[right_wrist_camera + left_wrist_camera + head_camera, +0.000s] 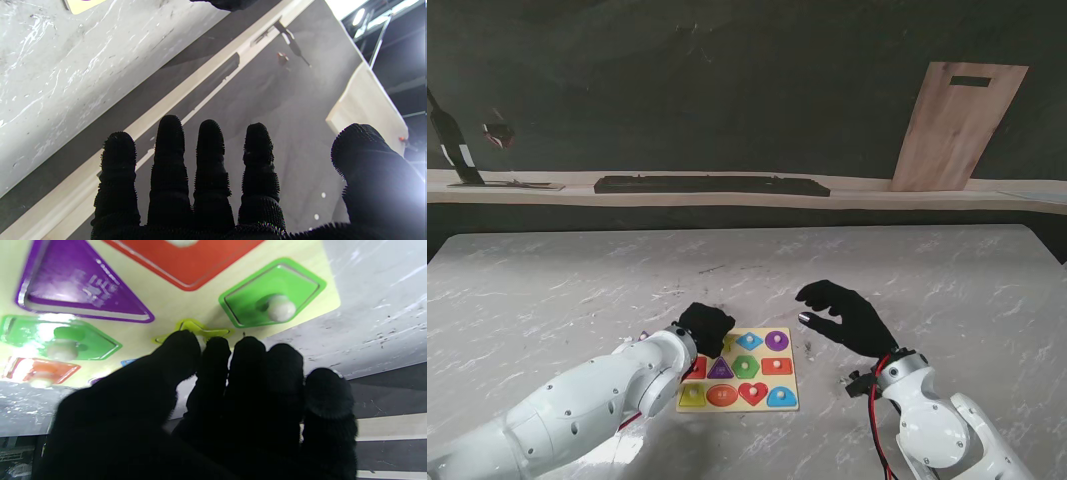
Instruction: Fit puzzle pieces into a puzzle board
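Our left hand (704,329), gloved black, curls over the far left corner of the puzzle board (739,403); its bunched fingers (248,360) hide the yellow star piece (193,328), so we cannot tell whether it is gripped. Our right hand (845,314) hovers just right of the board, fingers spread, holding nothing.

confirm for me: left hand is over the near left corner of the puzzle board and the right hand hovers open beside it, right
Not quite: the left hand is over the far left corner of the puzzle board, as the stand view shows. The right hand does hover open beside it.
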`<action>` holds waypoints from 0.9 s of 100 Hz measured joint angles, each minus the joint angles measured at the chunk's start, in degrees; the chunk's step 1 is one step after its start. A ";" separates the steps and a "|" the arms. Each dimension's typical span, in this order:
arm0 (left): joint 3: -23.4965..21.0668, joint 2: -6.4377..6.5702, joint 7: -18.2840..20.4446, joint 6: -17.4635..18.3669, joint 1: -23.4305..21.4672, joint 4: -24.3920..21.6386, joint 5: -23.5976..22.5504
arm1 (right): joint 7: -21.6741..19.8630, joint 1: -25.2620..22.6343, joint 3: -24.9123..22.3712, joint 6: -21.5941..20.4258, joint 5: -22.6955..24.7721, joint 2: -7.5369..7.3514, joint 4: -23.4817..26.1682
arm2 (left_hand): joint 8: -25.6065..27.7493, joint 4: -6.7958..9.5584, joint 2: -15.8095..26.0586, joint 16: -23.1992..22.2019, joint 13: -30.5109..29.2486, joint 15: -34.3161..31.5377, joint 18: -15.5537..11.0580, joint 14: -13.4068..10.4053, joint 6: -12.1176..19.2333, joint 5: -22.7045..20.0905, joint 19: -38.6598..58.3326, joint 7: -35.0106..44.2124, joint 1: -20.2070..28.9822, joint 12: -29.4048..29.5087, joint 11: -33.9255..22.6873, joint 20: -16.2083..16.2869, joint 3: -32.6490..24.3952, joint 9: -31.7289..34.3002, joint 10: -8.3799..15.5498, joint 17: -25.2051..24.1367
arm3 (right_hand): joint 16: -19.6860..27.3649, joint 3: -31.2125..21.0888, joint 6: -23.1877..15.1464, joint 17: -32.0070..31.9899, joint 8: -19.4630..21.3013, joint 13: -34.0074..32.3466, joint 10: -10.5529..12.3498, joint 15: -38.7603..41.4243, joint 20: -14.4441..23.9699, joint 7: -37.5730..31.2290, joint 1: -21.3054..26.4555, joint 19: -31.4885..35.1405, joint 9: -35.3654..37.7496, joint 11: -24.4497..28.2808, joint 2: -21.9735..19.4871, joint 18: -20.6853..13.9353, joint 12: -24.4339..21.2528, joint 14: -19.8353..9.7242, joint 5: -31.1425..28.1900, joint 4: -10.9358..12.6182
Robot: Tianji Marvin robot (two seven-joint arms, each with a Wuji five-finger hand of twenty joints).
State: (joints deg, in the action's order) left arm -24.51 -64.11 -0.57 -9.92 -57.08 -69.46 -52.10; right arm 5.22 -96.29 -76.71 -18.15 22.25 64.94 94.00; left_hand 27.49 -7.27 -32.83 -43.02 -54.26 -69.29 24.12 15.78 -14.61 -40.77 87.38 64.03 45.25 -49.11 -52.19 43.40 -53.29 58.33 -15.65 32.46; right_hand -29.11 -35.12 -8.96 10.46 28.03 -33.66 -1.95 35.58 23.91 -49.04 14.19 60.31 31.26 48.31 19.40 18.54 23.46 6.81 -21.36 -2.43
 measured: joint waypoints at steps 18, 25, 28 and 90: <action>0.27 0.21 0.82 0.28 0.40 -0.25 -0.74 | -0.01 0.00 -0.03 -0.02 -0.04 0.00 0.00 | 0.00 0.00 0.17 -0.06 0.00 0.00 0.00 -0.05 0.08 0.05 -0.01 0.02 -0.04 0.00 0.00 0.00 0.02 0.00 0.07 -0.01 | 0.00 0.00 0.00 0.00 0.00 0.00 0.00 0.00 0.00 0.00 0.00 0.00 0.00 0.00 0.00 0.00 0.00 0.00 0.00 0.00; 0.30 0.24 0.86 0.30 0.47 -0.26 -0.73 | -0.02 0.00 -0.05 -0.06 -0.06 0.00 0.00 | 0.00 0.00 0.70 -0.07 0.00 0.00 0.00 -0.06 0.62 0.06 0.00 0.02 -0.08 -0.01 0.00 0.00 1.06 0.00 0.08 0.00 | 0.00 0.00 0.00 0.00 0.00 0.00 0.00 0.00 0.00 0.00 0.00 0.00 0.00 0.00 0.00 0.00 0.00 0.00 0.00 0.00; 0.32 0.24 0.85 0.28 0.48 -0.26 -0.69 | -0.03 0.00 -0.06 -0.08 -0.07 0.00 0.00 | -0.02 0.00 0.93 -0.08 0.00 0.00 0.00 -0.06 0.82 0.06 0.00 0.02 -0.08 -0.01 0.00 0.00 1.40 0.00 0.08 -0.01 | 0.00 0.00 0.00 0.00 0.00 0.00 0.00 0.00 0.00 0.00 0.00 0.00 0.00 0.00 0.00 0.00 0.00 0.00 0.00 0.00; -0.25 1.11 1.49 -1.21 -0.05 -1.92 -4.18 | -0.09 -0.10 -0.16 -0.18 -0.29 0.00 0.05 | 1.30 0.19 6.93 -0.75 2.16 1.38 0.00 -0.57 2.67 0.06 -1.53 -5.30 -3.07 2.32 0.06 0.00 23.08 -3.59 0.28 -1.69 | 0.00 0.00 0.00 0.00 0.00 0.00 0.00 0.00 0.00 0.00 0.00 0.00 0.00 0.00 -0.01 0.00 0.00 0.00 0.00 0.00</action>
State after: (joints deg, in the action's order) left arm -24.76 -62.99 0.92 -11.12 -57.14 -71.38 -56.28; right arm 5.13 -96.39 -76.86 -18.33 21.96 64.94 94.05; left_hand 28.80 -7.08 -25.90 -43.77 -52.10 -67.91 24.12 15.21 -11.94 -40.71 85.84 58.73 42.18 -46.78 -52.13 43.40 -30.21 54.74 -15.38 30.77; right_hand -29.11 -35.12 -8.96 10.46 28.03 -33.66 -1.95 35.58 23.91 -49.04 14.19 60.31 31.26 48.31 19.39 18.54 23.46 6.81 -21.36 -2.43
